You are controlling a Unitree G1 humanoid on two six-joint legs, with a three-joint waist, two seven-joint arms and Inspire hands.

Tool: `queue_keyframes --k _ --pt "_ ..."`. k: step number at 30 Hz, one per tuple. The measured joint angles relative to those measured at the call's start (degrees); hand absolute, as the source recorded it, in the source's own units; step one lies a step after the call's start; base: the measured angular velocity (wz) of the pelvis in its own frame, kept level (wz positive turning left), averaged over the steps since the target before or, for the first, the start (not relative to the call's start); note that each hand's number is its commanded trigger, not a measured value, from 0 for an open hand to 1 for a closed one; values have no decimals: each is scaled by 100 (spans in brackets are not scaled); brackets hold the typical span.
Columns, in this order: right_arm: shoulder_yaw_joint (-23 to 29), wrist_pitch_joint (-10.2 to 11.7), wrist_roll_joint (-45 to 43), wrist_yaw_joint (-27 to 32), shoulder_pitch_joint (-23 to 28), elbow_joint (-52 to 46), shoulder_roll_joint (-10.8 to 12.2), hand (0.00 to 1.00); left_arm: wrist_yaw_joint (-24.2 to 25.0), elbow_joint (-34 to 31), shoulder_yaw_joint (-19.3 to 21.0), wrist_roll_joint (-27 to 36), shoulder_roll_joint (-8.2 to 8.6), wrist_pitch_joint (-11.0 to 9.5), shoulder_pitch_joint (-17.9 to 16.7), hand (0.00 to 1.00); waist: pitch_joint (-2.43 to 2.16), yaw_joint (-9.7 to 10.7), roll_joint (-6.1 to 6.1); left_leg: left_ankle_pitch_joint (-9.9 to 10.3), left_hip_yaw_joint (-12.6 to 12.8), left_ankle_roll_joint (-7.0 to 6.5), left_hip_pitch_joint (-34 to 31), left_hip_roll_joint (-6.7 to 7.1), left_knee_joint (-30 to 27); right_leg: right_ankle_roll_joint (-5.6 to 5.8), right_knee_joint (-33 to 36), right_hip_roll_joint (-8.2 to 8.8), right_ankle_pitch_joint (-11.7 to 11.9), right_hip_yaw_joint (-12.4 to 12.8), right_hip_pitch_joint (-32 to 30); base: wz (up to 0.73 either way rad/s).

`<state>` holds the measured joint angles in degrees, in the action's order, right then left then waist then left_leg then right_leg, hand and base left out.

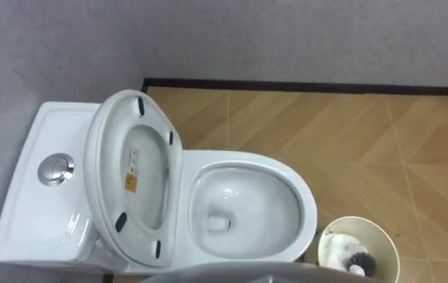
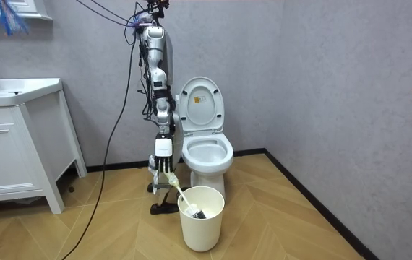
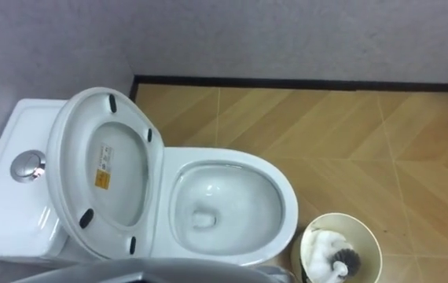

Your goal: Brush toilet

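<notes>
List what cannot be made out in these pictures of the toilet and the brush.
- Toilet brush handle: eye views, cut off by the bottom edge.
- White mass in the bin: eye views, too blurred to identify.
- Sticker under the toilet seat: print too small.
- Right hand and its grip on the brush: room view, too small.

At the lower edge, brush (image 1: pixel 359 260) handle and bin (image 1: pixel 358 219) rim cut off.
</notes>
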<state>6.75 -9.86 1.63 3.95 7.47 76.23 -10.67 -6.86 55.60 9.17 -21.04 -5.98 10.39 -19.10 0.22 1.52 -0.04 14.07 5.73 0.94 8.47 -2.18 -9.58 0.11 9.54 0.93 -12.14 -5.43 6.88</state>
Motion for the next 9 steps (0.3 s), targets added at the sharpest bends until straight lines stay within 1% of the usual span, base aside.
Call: queue_keyframes --k 4,5,9 --pt "-49 67 1 123 -18 -245 1 0 0 -3 -156 0 12 -2 75 0 6 -36 -26 0 2 0 -4 0 0 0 -4 1 0 -12 0 0" --pt "-47 121 2 131 -25 -261 0 0 2 4 -166 -4 11 -3 98 0 7 -32 -36 0 -2 0 -2 0 0 0 -3 2 0 -11 -1 0" --pt "-50 259 55 112 -122 -261 1 0 35 21 -162 -10 -13 -43 204 0 9 -39 -76 0 -114 0 -17 9 -1 0 -5 9 0 -68 4 6"
